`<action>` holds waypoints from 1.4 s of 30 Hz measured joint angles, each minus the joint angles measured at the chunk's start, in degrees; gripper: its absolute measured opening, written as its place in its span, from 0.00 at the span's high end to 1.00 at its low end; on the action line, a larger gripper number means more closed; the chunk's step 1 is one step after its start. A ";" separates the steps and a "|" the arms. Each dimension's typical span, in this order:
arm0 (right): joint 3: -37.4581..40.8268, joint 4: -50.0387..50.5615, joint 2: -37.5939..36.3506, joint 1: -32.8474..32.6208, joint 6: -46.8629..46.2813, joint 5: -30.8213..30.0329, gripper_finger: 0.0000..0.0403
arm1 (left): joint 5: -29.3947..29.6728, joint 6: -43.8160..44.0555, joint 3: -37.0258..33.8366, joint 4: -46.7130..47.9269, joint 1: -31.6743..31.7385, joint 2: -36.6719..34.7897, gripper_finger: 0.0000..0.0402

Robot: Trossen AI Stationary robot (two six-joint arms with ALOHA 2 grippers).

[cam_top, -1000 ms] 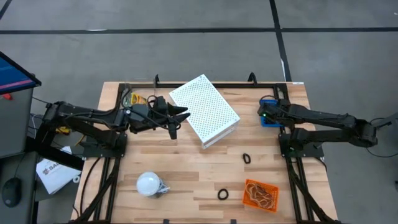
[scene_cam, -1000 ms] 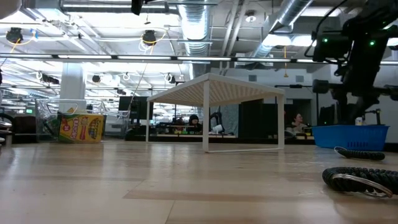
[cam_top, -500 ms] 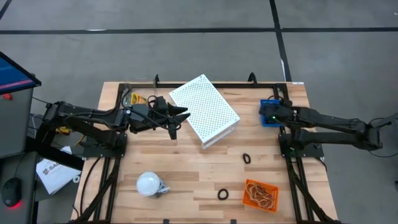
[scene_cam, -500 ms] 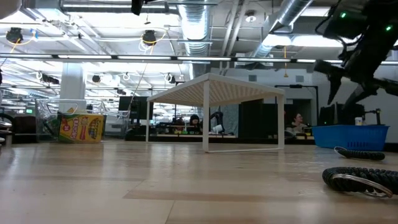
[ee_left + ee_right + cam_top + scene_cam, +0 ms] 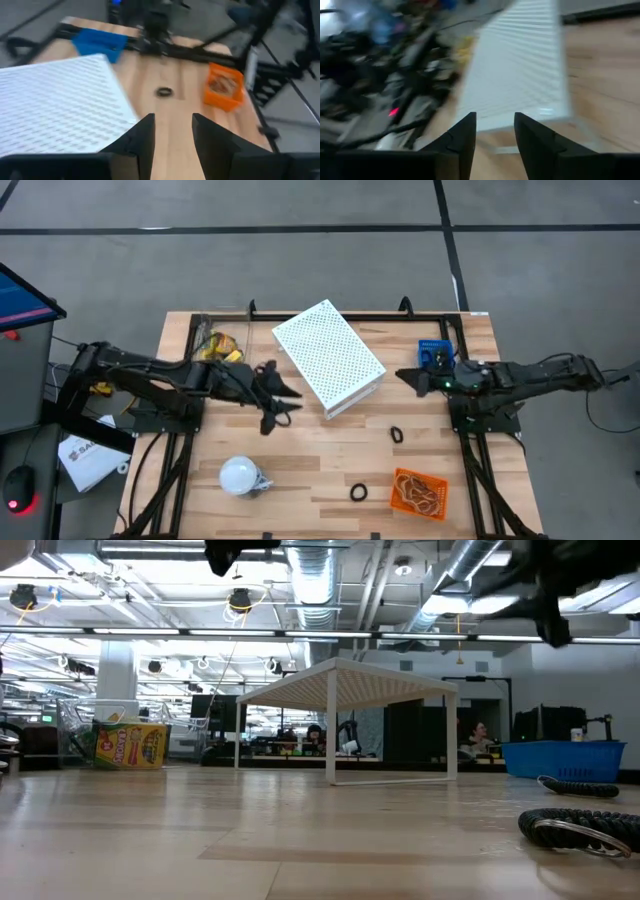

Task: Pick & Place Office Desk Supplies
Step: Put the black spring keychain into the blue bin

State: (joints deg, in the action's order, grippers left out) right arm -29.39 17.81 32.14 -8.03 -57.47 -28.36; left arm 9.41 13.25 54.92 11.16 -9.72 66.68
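Both grippers hovering w/ jaws spread, empty: left gripper [image 5: 277, 393] and right gripper [image 5: 403, 377] flanking white box [image 5: 328, 357] on bench [image 5: 310, 470].

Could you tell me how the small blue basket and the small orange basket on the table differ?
The blue basket sits at the table's far right, just behind the right arm, while the orange basket sits near the front right corner, clear of both arms. The orange basket visibly holds a tangle of tan rubber bands; what the blue basket holds cannot be made out. Both are small, open-topped containers, much smaller than the white perforated box.
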 joint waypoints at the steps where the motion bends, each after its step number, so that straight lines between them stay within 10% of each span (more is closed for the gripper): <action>1: 0.00 -1.81 0.03 -1.35 1.49 0.02 0.68 | -0.90 -0.63 0.01 0.09 -0.51 0.71 0.70; 42: -0.04 -8.13 4.31 -25.77 -0.57 10.53 0.50 | -15.55 -9.86 29.76 0.02 -10.16 46.13 0.64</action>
State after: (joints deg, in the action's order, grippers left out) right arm -29.43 9.68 36.45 -33.80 -58.04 -17.83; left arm -6.14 3.38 84.68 11.18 -19.87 112.81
